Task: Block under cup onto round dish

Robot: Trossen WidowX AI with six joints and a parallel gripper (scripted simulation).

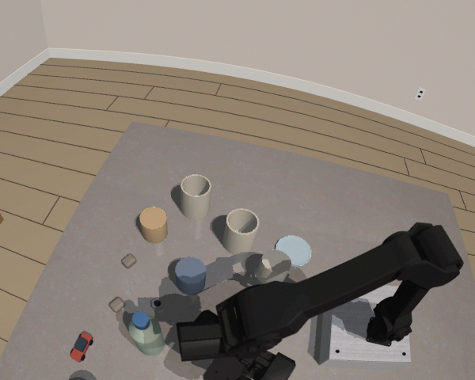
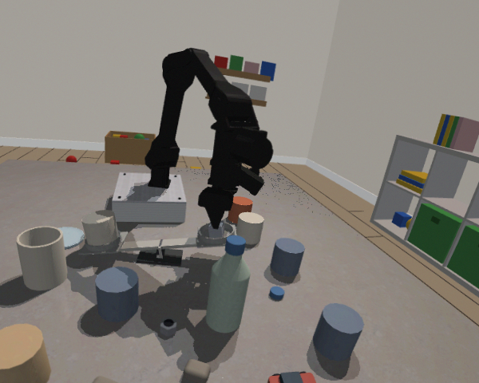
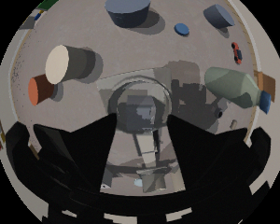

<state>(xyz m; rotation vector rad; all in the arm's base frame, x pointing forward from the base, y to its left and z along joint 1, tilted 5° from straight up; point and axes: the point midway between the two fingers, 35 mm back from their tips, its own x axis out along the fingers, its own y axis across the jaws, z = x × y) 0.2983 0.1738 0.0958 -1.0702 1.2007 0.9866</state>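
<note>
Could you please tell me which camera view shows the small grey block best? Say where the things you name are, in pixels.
The wrist view: it looks down on the grey block (image 2: pixel 215 230) (image 3: pixel 141 112), between the fingertips of the open hand (image 2: pixel 215 227) (image 3: pixel 142 118). The exterior view shows it from the side, partly covered by the hand. In the top view it cannot be seen.

Pale walls — plank floor (image 1: pixel 86 93) (image 2: pixel 357 210), white cubby shelf (image 2: pixel 459 157), green bins (image 2: pixel 436 231).

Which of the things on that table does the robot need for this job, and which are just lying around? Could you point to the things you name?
Part of the job:
- block (image 2: pixel 215 230) (image 3: pixel 141 112)
- balance (image 2: pixel 177 242)
- two pale solid-topped cups
- round dish (image 1: pixel 294 251) (image 2: pixel 71 237)

Just lying about:
- green bottle (image 1: pixel 146 337) (image 2: pixel 228 288) (image 3: pixel 231 85)
- toy car (image 1: pixel 81 347) (image 2: pixel 291 378) (image 3: pixel 237 53)
- hex nut (image 1: pixel 156 303) (image 2: pixel 168 328)
</note>
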